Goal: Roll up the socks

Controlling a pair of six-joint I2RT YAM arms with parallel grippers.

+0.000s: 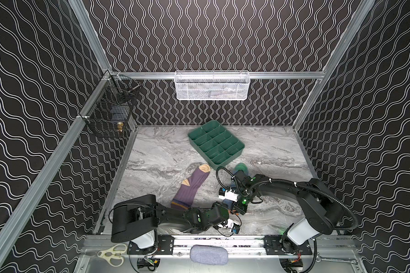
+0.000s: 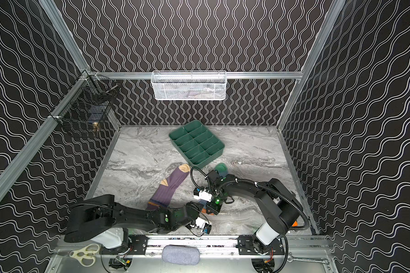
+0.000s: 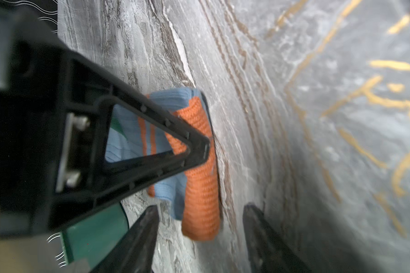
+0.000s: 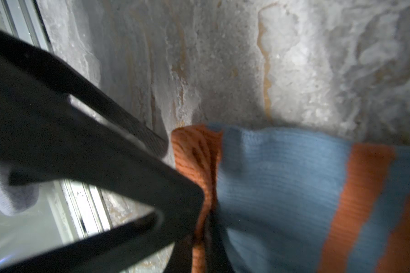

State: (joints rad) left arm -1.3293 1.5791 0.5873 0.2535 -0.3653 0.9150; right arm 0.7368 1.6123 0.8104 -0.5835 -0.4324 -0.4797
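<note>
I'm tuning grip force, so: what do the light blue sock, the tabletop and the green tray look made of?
The light blue sock looks a soft matte knit: fine ribs show, coarser on the orange cuff. The tabletop is grey-veined marble-look with slight sheen; stone or printed laminate, I cannot tell. The green tray is probably moulded plastic: smooth, uniform, thin dividers.

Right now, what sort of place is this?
Probably a robot test booth, not a home: a left arm and right arm bolted to a front rail, aluminium framing around black wavy-patterned walls, and a marble-look tabletop holding a purple sock, a light blue sock and a green divided tray.
</note>
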